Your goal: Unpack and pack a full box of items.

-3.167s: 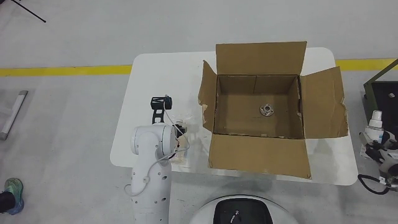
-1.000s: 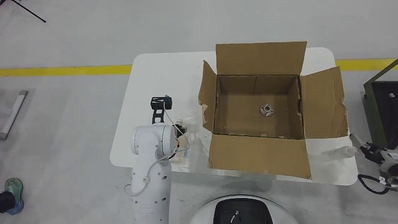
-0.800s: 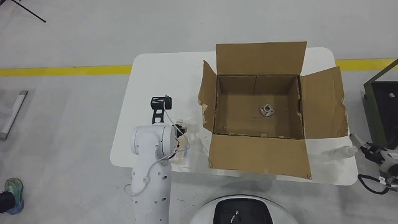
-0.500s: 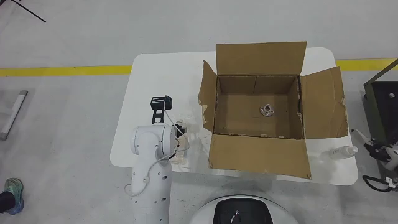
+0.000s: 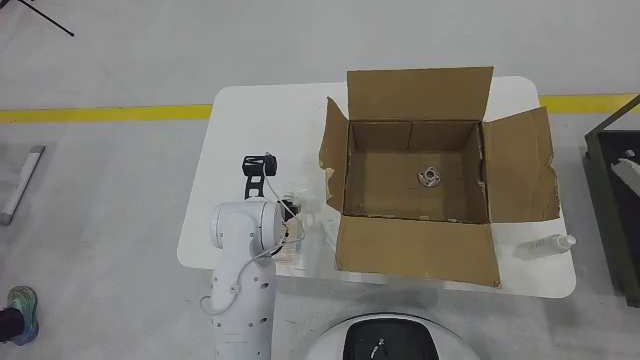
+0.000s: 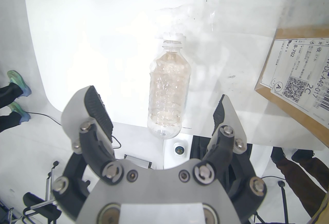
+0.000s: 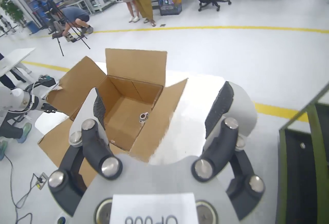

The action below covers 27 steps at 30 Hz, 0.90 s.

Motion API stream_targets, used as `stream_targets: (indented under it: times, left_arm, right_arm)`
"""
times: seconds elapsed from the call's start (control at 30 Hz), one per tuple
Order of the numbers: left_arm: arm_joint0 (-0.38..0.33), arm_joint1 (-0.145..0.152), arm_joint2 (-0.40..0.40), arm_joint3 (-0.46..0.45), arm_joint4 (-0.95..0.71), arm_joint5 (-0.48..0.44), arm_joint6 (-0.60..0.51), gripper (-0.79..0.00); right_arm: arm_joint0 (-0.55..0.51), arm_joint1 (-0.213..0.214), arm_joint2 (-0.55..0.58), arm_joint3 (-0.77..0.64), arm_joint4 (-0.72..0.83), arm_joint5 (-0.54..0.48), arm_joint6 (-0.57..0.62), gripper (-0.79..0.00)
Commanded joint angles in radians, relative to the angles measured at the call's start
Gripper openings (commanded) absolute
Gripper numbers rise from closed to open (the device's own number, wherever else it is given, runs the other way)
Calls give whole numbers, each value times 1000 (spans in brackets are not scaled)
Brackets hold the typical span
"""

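Observation:
An open cardboard box (image 5: pixel 415 172) stands on the white table (image 5: pixel 260 130), holding one small metal ring (image 5: pixel 427 175). The right wrist view also takes in the box (image 7: pixel 123 104) and the ring (image 7: pixel 144 116). A clear plastic bottle (image 6: pixel 168 91) lies on the table near its front edge, left of the box. My left gripper (image 6: pixel 158 104) hangs open just above it, one finger on each side, not touching. A white bottle (image 5: pixel 545 246) lies on the table, right of the box's front flap. My right gripper (image 7: pixel 162 99) is open and empty, off the table's right end.
A green crate (image 5: pixel 615 190) sits beside the table's right end, also seen as the crate (image 7: pixel 303 158) close to my right gripper. The box's flaps are folded outward on all sides. Bare tabletop lies left of the box.
The right gripper laid the white bottle down on the table right of the box, let go, and pulled away to the right out of the top view. The left arm stayed still.

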Motion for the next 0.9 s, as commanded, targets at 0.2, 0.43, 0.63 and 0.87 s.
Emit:
stream_targets:
  times: [0.2, 0.43, 0.63, 0.87]
  left_arm:
    - [0, 0, 0, 0, 0, 0, 0, 0]
    - [0, 0, 0, 0, 0, 0, 0, 0]
    - [0, 0, 0, 0, 0, 0, 0, 0]
    - [0, 0, 0, 0, 0, 0, 0, 0]
  right_arm:
    - [140, 22, -279, 0, -272, 108, 99, 0]
    - [140, 22, -279, 0, -272, 108, 99, 0]
    - [140, 25, -309, 16, -307, 69, 87, 0]
    - [231, 30, -508, 109, -440, 123, 129, 0]
